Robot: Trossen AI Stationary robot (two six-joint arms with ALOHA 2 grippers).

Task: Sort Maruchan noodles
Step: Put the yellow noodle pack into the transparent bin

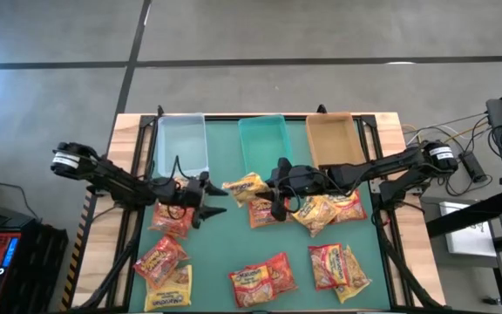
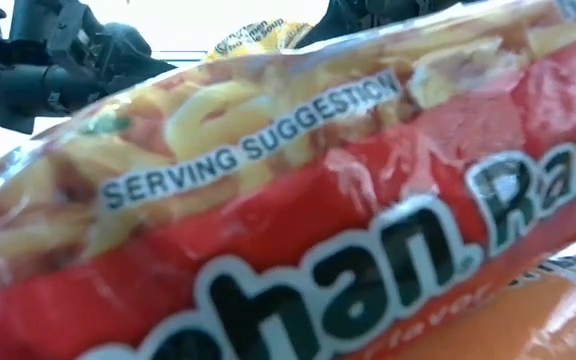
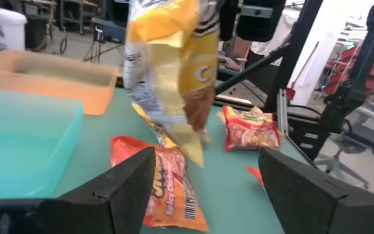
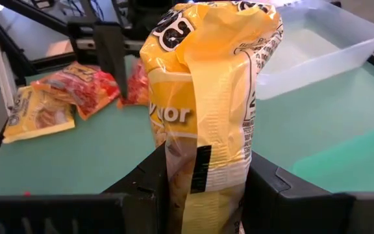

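Yellow packet (image 4: pixel 206 97) pinched at one end between the right hand's (image 4: pixel 203 195) fingers (image 4: pixel 284 192), standing up out of them, lifted clear of the counter (image 4: pixel 70 166). In the high view, same packet (image 1: pixel 244 186) jutting out beyond the right hand (image 1: pixel 277 183), toward the left hand (image 1: pixel 206 199), just short of the teal tray (image 1: pixel 264 139). Probably a handover to the left hand in progress.

Looks light and crinkly: soft film around a stiff, brittle noodle block. Film likely slippery, so a grip on the flat end seam or across the block's edge would hold best; a hard squeeze on the middle could crack the noodles. Free end likely to swing or sag on a fast move.

Left hand (image 3: pixel 206 188) spread wide, holding nothing, facing the hanging packet (image 3: pixel 171 71), with an orange-red packet (image 3: pixel 167 188) lying on the counter farther ahead, beneath the right hand.

Farther out from the right hand: clear tray (image 1: pixel 183 144) beyond the left hand, tan tray (image 1: pixel 332 139) behind the right arm. Heap of red and yellow packets (image 1: pixel 321 209) just beneath the right arm; more packets (image 1: pixel 168 266) near the counter's front edge below the left hand, and others (image 1: pixel 264 277) toward the middle front. Low view blocked by a red packet (image 2: pixel 298 230) lying against the lens.
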